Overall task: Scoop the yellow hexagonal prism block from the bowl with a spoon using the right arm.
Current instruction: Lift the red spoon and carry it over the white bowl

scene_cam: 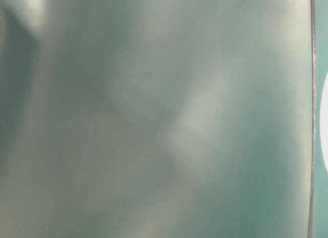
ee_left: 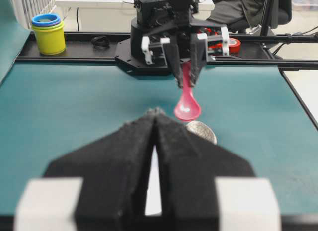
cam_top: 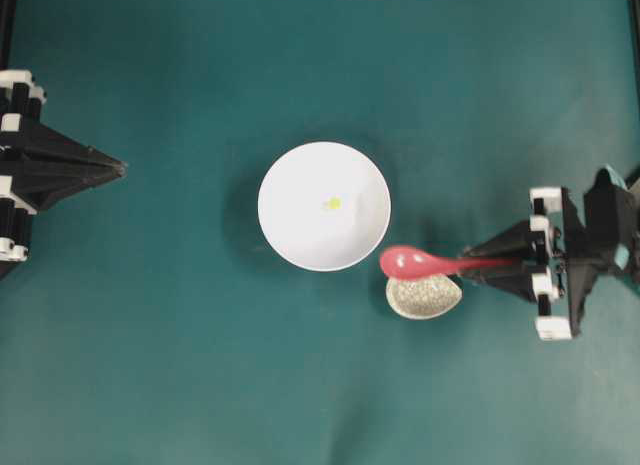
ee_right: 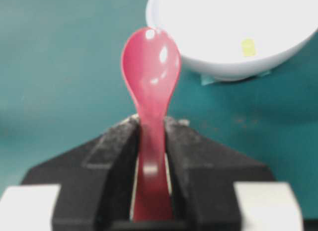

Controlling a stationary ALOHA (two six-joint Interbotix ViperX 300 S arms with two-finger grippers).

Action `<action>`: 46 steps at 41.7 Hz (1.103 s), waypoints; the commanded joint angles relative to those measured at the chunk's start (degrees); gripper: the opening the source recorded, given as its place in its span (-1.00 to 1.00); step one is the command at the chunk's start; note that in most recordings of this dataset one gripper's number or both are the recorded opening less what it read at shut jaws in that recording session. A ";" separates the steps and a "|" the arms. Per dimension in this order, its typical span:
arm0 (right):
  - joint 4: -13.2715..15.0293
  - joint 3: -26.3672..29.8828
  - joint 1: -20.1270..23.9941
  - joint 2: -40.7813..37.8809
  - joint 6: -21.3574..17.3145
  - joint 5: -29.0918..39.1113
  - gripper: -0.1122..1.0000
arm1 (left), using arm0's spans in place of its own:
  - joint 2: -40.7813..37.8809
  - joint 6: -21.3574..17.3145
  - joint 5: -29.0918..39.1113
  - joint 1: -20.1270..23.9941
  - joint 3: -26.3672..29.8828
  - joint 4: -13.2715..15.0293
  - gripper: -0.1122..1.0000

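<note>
While the spoon is being held by its handle between the jaws of the right gripper, clear of the table, the pickup is being counted as done. The scoop itself is being left undone: the block is lying in the bowl, beyond the spoon's head. The left gripper is being kept together, idle.

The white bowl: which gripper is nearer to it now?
The right. The right gripper holds the red spoon, whose head sits just beside the white bowl. The left gripper rests shut at the table's far left, well apart.
</note>
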State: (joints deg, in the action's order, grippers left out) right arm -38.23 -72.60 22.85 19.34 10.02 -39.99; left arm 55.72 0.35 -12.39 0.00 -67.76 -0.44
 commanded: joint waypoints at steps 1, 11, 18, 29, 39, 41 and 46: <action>0.18 3.78 -4.83 4.83 3.52 9.49 -0.38 | -0.26 0.00 -0.18 0.09 1.05 -0.09 -0.80; 0.18 12.39 -18.63 10.37 12.57 32.96 -0.38 | 0.00 0.00 0.62 0.00 1.14 -0.09 -0.80; 1.85 18.02 -26.28 9.58 13.71 45.97 -0.38 | 0.00 0.00 0.62 0.00 1.14 -0.09 -0.80; 4.13 25.31 -32.52 5.45 13.62 58.36 -0.38 | 0.00 0.00 0.62 0.00 1.14 -0.09 -0.80; 7.03 30.76 -33.57 -0.09 13.10 63.63 -0.38 | 0.00 0.00 0.79 0.00 1.14 -0.09 -0.80; 7.47 31.82 -33.75 -1.32 12.83 64.69 -0.38 | 0.00 0.00 0.79 0.09 1.14 -0.09 -0.80; 9.14 34.37 -34.10 -3.78 11.78 67.50 -0.38 | 0.00 0.00 0.88 0.00 1.14 -0.09 -0.80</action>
State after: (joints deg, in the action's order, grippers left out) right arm -29.97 -41.04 -10.90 16.26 22.41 26.10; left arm 55.99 0.35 -11.34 0.00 -67.76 -0.44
